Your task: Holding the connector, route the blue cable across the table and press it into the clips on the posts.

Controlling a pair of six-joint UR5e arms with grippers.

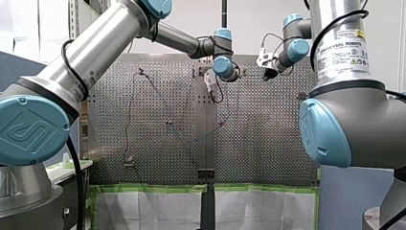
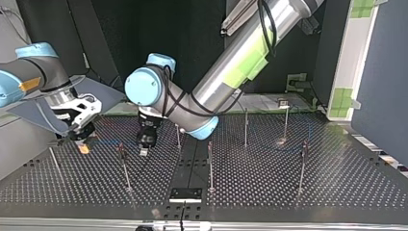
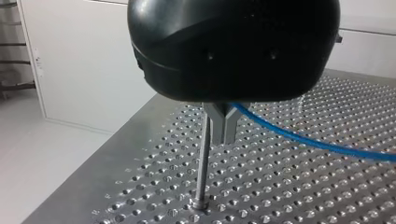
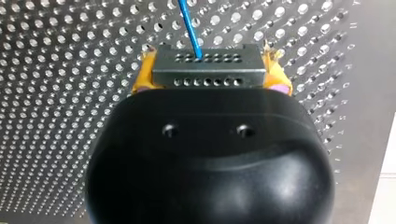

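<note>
My right gripper (image 4: 208, 80) grips the connector (image 4: 205, 65) between yellow pads (image 4: 145, 77), my left gripper (image 3: 223, 127) is pinched closed on the cable (image 3: 317, 143) just beside a post (image 3: 202, 158); I judge several posts done and this one yet to press

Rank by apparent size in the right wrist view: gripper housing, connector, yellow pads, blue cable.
1. black gripper housing: largest, though it is nearest the camera.
2. connector.
3. yellow pads.
4. blue cable: a thin sliver.
</note>
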